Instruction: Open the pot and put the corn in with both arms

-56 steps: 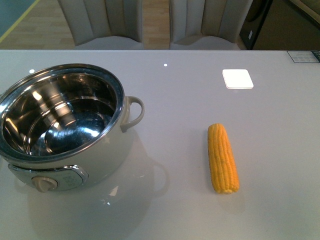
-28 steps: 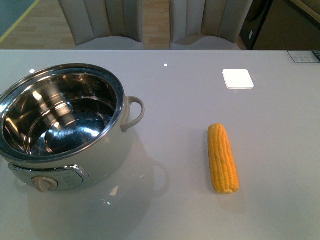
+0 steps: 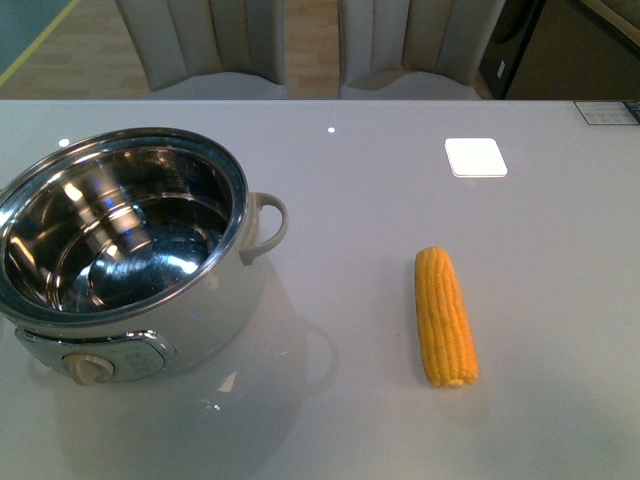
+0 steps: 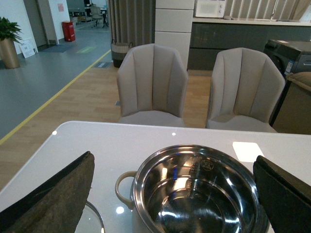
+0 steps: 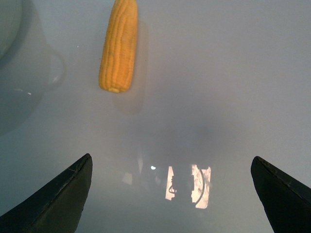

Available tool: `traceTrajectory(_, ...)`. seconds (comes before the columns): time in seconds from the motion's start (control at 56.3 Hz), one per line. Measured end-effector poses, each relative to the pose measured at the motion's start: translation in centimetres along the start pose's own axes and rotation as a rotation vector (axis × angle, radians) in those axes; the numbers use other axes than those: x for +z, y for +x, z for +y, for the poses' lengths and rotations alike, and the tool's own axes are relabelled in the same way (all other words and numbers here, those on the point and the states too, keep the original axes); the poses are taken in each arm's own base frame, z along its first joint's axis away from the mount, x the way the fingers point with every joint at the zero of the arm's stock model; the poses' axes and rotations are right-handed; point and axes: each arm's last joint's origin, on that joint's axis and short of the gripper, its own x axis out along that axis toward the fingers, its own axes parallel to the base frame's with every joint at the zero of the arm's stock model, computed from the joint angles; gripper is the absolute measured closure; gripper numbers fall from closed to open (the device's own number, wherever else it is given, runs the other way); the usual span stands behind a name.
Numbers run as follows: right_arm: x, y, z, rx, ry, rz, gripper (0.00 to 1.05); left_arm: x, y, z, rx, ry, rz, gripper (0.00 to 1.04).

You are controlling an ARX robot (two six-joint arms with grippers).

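Ahead of right pincer, corn, well apart

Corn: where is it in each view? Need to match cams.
Front view: the corn lies on the table, lower right of centre, right of the pot and apart from it.
Left wrist view: not in it.
Right wrist view: the corn shows in the picture's upper left.
Shared landmark: the pot, lid off, at left in the front view and lower middle in the left wrist view.
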Motion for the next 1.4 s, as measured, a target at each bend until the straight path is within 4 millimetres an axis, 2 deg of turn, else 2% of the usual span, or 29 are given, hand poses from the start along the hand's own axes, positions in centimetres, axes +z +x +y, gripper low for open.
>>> traceTrajectory(0.178,3.2,3.8,1.6,-0.032,-0.028,-0.027,0.09,0.0,0.0,0.0,0.000,0.000,0.000,0.07)
traceTrajectory(0.284,5.2,7.3,2.8,-0.047,-0.027,-0.024,0.09,0.0,0.0,0.0,0.000,0.000,0.000,0.07)
traceTrajectory(0.426,6.0,12.3,4.4,-0.068,-0.015,0.067,0.09,0.0,0.0,0.0,0.000,0.000,0.000,0.07)
traceTrajectory(0.568,6.1,15.4,5.5,-0.067,0.013,0.122,0.09,0.0,0.0,0.0,0.000,0.000,0.000,0.07)
traceTrajectory(0.835,6.0,19.1,6.8,-0.070,0.020,0.161,0.09,0.0,0.0,0.0,0.000,0.000,0.000,0.07)
traceTrajectory(1.297,5.1,23.0,7.5,-0.041,-0.002,0.221,0.09,0.0,0.0,0.0,0.000,0.000,0.000,0.07)
traceTrajectory(1.403,4.6,23.3,7.7,-0.040,-0.013,0.238,0.21,0.0,0.0,0.0,0.000,0.000,0.000,0.07)
